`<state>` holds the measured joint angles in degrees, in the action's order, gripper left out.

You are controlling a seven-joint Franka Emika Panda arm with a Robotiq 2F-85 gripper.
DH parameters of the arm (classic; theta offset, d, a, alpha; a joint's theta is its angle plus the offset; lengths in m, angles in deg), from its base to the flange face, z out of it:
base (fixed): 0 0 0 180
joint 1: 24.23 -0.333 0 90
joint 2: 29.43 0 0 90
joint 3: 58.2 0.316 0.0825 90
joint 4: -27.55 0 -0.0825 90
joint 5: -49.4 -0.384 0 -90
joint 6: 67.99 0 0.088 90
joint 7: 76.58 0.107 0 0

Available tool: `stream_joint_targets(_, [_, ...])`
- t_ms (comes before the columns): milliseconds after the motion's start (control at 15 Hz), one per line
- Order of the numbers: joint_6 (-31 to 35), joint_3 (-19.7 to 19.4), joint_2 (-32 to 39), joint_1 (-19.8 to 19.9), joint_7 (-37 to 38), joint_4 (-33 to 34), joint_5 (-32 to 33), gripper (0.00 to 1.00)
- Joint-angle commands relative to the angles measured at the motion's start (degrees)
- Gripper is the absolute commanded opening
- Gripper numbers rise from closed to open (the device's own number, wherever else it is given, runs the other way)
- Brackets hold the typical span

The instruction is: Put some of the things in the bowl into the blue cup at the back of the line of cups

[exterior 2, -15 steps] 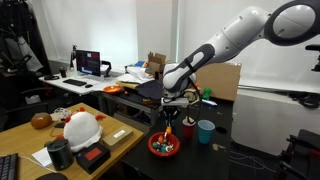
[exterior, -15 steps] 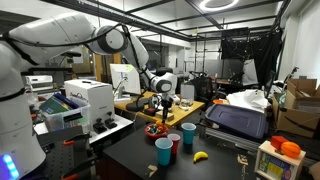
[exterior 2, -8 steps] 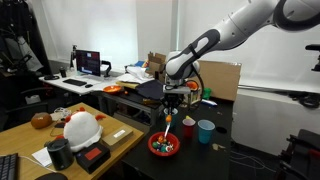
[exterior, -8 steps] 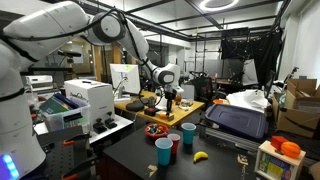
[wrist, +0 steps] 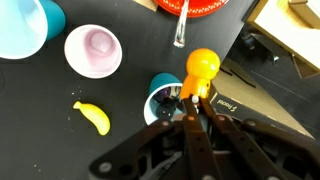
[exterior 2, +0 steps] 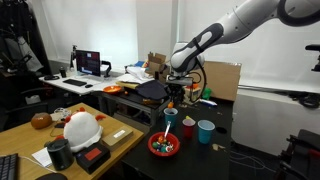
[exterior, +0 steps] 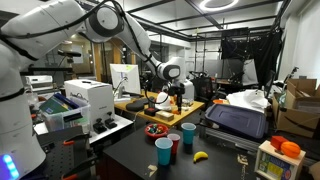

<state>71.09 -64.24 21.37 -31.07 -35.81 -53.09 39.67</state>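
Gripper (wrist: pixel 190 112) with fingers clamped on an orange object (wrist: pixel 201 66) of unclear kind, half hiding the blue cup (wrist: pixel 157 91); red bowl (wrist: pixel 205 10) cut off at top

Hand (wrist: pixel 193 108) grips an orange object (wrist: pixel 202 65) by the blue cup (wrist: pixel 157 90)

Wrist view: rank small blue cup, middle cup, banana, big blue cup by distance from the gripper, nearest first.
From the gripper, shut on an orange object:
1. small blue cup: directly under the jaws.
2. middle cup and banana: further left, too close to call.
3. big blue cup: top-left corner, farthest.
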Motion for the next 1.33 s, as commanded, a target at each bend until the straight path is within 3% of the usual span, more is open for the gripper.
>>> stream_joint_targets(0, [2.42, -2.48, 2.43, -1.35, 3.99, 1.4, 2.1, 0.02])
stream_joint_targets(667, [5.71, -5.53, 10.76, -4.5, 15.33, 8.65, 3.98, 0.02])
stream_joint_targets(1267, [4.45, -4.56, 11.91, -1.53, 23.76, 12.61, 2.38, 0.02])
